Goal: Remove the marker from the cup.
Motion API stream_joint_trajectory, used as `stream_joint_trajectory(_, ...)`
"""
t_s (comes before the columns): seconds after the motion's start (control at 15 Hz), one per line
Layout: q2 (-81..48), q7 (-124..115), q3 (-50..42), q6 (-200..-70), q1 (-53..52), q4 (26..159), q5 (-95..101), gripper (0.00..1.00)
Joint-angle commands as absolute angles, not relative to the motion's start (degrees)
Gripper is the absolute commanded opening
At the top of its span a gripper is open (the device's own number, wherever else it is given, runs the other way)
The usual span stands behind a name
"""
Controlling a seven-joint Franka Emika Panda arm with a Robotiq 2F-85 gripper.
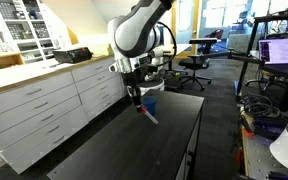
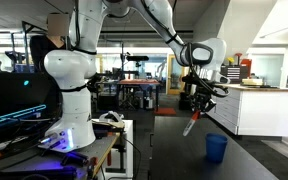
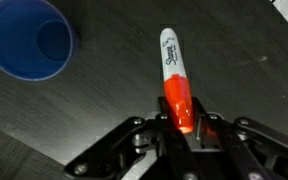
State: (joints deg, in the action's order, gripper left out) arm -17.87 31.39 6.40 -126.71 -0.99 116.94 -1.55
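My gripper [image 3: 182, 125] is shut on the red-orange end of the marker [image 3: 173, 75], whose whitish part points away from me. The marker is out of the cup and hangs tilted in the air above the dark tabletop in both exterior views [image 1: 148, 114] [image 2: 191, 124]. The blue cup [image 3: 29, 40] stands upright and empty at the upper left of the wrist view. In the exterior views the cup [image 2: 215, 147] [image 1: 150, 102] stands on the table, apart from the marker's tip. The gripper [image 1: 137, 99] [image 2: 197, 105] is a short way above the table.
The dark tabletop [image 1: 124, 150] runs long and narrow. White drawer cabinets [image 1: 44, 105] line one side of it. A desk with cables and a lit screen [image 1: 279, 50] stands on the other side. Office chairs [image 1: 196, 62] stand beyond the far end.
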Motion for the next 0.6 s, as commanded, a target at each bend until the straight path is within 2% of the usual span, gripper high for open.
stream_joint_trajectory(0.0,-18.5,30.0,6.9,-126.4,-1.0,117.7,-1.2,0.07)
stream_joint_trajectory(0.07,-19.0,29.9,7.0,-126.3,-1.0,117.5,-1.3,0.49)
stream_joint_trajectory(0.13,-19.4,30.0,7.1,-126.4,-1.0,117.5,-1.2,0.50)
stream_joint_trajectory(0.33,-20.2,29.9,7.2,-126.2,-0.8,117.3,-1.5,0.66)
stream_joint_trajectory(0.53,-20.3,30.1,7.3,-126.3,-0.6,117.3,-1.6,0.87)
